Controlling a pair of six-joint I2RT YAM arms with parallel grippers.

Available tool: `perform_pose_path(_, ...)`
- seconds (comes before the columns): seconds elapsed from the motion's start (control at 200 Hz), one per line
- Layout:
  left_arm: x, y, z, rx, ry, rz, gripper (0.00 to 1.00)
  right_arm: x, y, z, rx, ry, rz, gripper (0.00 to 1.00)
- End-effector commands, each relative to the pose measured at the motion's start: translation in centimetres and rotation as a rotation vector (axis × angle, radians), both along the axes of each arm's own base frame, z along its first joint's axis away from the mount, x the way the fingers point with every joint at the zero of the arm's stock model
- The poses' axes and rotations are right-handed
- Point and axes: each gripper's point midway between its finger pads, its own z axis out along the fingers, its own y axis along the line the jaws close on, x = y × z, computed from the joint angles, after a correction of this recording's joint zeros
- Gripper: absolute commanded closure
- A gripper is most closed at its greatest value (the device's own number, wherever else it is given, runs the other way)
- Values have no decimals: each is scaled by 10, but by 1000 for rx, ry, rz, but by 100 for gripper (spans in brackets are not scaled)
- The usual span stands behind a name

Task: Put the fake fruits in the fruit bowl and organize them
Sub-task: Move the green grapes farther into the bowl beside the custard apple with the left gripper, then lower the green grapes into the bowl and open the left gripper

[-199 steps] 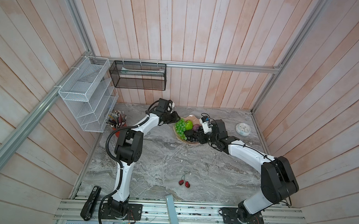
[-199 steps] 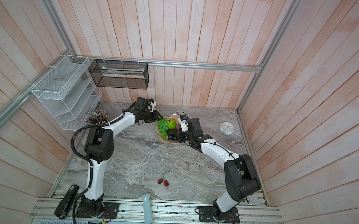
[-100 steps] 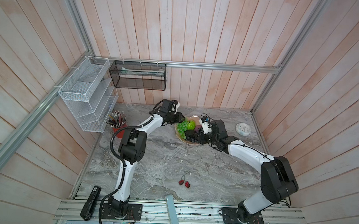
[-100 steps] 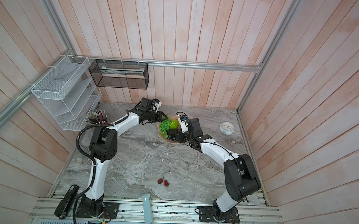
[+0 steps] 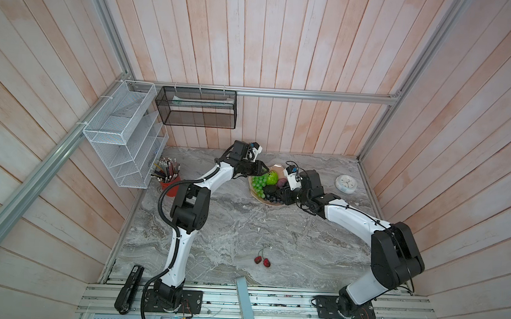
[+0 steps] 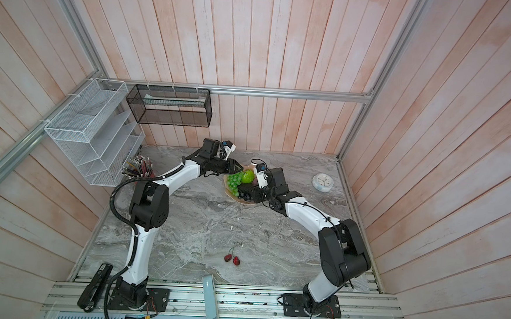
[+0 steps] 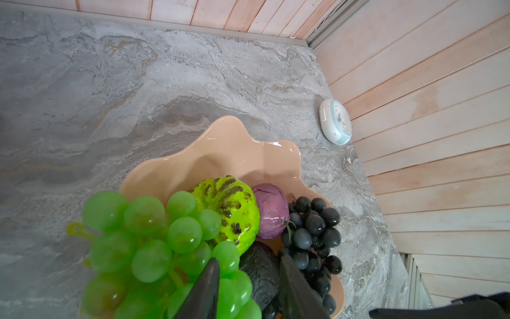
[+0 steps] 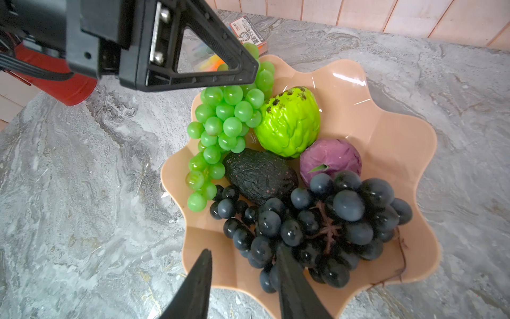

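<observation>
Shifted right over the fruit bowl [image 8: 386, 132] since before, left fingers [image 7: 207, 287] narrowly parted, empty, right fingers [image 8: 198, 284] likewise, five fruits [image 8: 259, 176] in bowl, cherry pair [image 5: 262, 261] on near marbled bench [image 5: 229, 225], wood-panelled walls [image 5: 285, 46].

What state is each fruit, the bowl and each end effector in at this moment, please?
fruit bowl, upright, holding five fruits
green grape bunch, in bowl, at its edge
dark grape bunch, in bowl
lime-green ball, in bowl
purple ball, in bowl
avocado, in bowl
cherry pair, on table, outside bowl
left end effector, open, holding nothing
right end effector, open, holding nothing
</observation>
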Motion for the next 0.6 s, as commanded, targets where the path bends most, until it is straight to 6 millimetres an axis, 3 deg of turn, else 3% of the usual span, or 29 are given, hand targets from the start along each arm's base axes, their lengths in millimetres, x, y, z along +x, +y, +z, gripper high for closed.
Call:
perform_pose_path(0.0, -6, -1, 1, 8, -9, -13, 56, 1, 2, 7, -10, -10, 2, 60)
perform_pose_path(0.14, -12, 9, 27, 21, -53, 24, 44, -2, 5, 11, 9, -9, 14, 59)
perform_pose_path(0.31, -23, 20, 54, 11, -94, 61, 39, -12, 28, 5, 26, 8, 85, 52)
perform_pose_path(0.475, -21, 34, 55, 13, -71, 122, 38, -21, 61, -3, -1, 22, 165, 49)
perform_pose_path(0.595, -14, 50, 42, 47, -31, 188, 34, -18, 70, -10, -24, 27, 169, 44)
